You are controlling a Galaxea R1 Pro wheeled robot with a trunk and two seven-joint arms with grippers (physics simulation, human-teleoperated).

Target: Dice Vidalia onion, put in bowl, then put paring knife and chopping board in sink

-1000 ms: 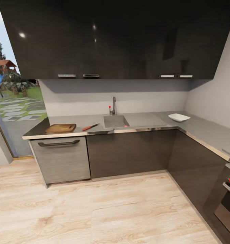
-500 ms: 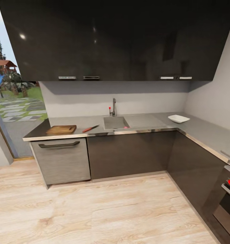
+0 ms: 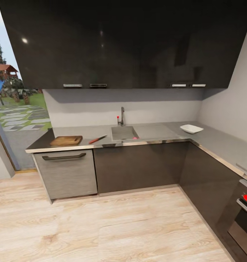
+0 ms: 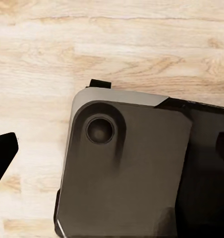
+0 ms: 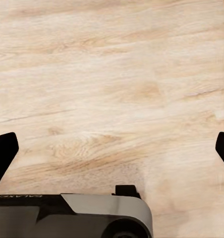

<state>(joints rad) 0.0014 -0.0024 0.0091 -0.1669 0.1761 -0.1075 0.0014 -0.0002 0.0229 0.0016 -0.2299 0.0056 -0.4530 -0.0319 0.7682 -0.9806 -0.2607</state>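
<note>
**Still on approach — nothing picked up yet**

So, head view has the robot standing back on the wood floor [image 3: 112,225], facing the countertop [image 3: 156,130], w/ the sink [image 3: 123,133] as the anchor.

Going L to R from the sink:
- Chopping board [image 3: 66,141] lies flat well left of the sink, near the counter's front edge, above the grey drawer front [image 3: 67,174].
- Paring knife [image 3: 97,139] lies between board and sink, just beside the basin, red handle toward the board, blade toward the basin.
- Tap [image 3: 121,116] stands behind the basin.
- Vidalia onion [image 3: 134,138]: only a small pinkish bit shows at the basin's front right corner, inside it.
- Drainboard runs right of the basin.
- Bowl [image 3: 191,128] sits well right of the sink, near the counter's corner; looks empty.

Grippers: both hang over the floor beside the robot base [image 4: 127,168]. Left gripper [image 4: 117,148] and right gripper [image 5: 112,148] each have dark fingertips at opposite frame edges, so the fingers are spread wide, holding nothing.

Judgement: step in hand is driving up to the sink. Do it well by stopping square to the basin, close enough that an arm can reach down into the front corner w/o clipping the counter edge, and keep board + knife within reach too. Raise arms only once near.
</note>
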